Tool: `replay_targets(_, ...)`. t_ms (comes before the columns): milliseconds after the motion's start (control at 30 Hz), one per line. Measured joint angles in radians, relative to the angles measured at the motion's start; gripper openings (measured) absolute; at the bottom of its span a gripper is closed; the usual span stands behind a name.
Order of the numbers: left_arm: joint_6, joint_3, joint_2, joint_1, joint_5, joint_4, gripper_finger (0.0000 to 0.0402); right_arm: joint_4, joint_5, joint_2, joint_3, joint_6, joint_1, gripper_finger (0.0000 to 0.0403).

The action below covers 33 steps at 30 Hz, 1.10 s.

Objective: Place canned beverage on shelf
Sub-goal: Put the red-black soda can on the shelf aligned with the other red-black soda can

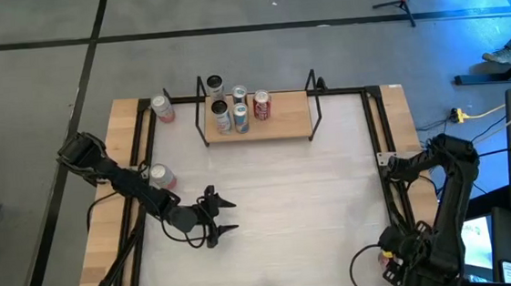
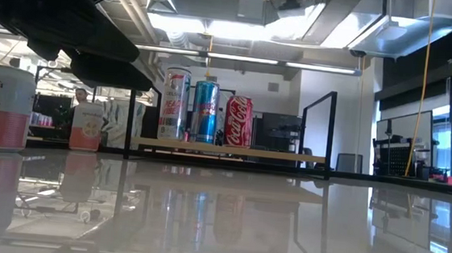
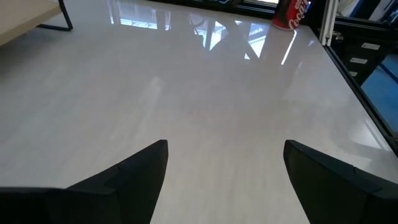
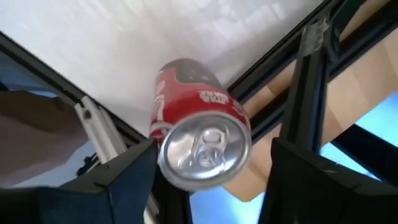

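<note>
The shelf (image 1: 277, 121), a pale wooden board on a thin black wire frame, is standing at the far side of the white worktop (image 1: 278, 196), carrying a red can (image 1: 262, 106), a blue can (image 1: 241, 117) and other cans at its left half. The left gripper (image 1: 226, 216) is hovering over the worktop with fingers spread, holding nothing. The right gripper (image 4: 205, 162) is sitting at the right edge, its fingers flanking a red cola can (image 4: 199, 134) with silver top showing; contact cannot be told.
</note>
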Motion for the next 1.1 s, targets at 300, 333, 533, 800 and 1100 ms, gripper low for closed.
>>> replay_targets(300,0.0,0.0,0.0,0.0,-0.003,0.0,0.031,0.154,-0.093,-0.007,-0.132,-0.028,-0.004,0.0308)
replay_targets(333,0.0,0.0,0.0,0.0,-0.003,0.0,0.031,0.16,-0.098,-0.007,-0.138,-0.029,-0.004,0.0308)
replay_targets(533,0.0,0.0,0.0,0.0,-0.003,0.0,0.031,0.172,-0.087,-0.005,-0.143,-0.031,-0.017,0.03)
replay_targets(800,0.0,0.0,0.0,0.0,-0.003,0.0,0.031,0.179,-0.089,-0.003,-0.145,-0.054,-0.026,0.0256)
replay_targets(1100,0.0,0.0,0.0,0.0,-0.003,0.001,0.031,0.145,-0.01,0.004,-0.08,-0.116,-0.076,0.0253)
